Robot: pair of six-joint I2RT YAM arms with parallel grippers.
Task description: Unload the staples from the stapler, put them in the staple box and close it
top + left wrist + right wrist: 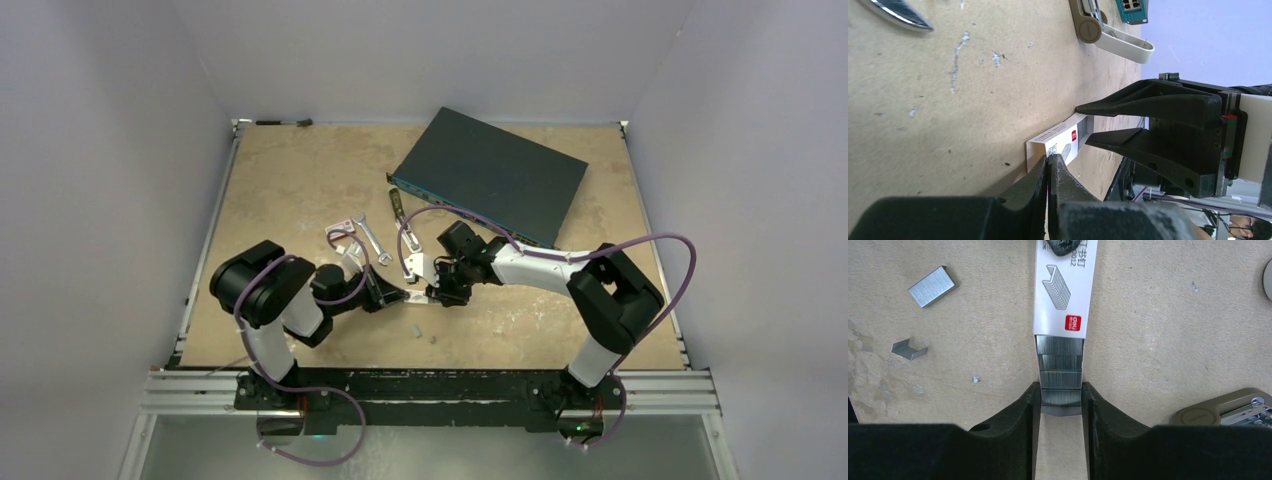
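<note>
The stapler (1228, 409), with its pale grey-green top and silvery channel, lies open at the right edge of the right wrist view. It also shows in the left wrist view (1093, 25) and the top view (419, 266). My right gripper (1060, 390) is shut on the sides of a tray of staple strips (1060, 370) that is pulled partly out of a red-and-white box (1064, 295). My left gripper (1049, 159) is shut on the other end of that box (1055, 145). Two loose staples pieces (932, 286) (909, 349) lie on the table in front of the grippers.
A dark teal network switch (490, 175) lies at the back right. A wrench (370, 235) and a small red-and-white box lie behind the left gripper. The two grippers (395, 296) (437, 293) face each other close together at the table's middle front.
</note>
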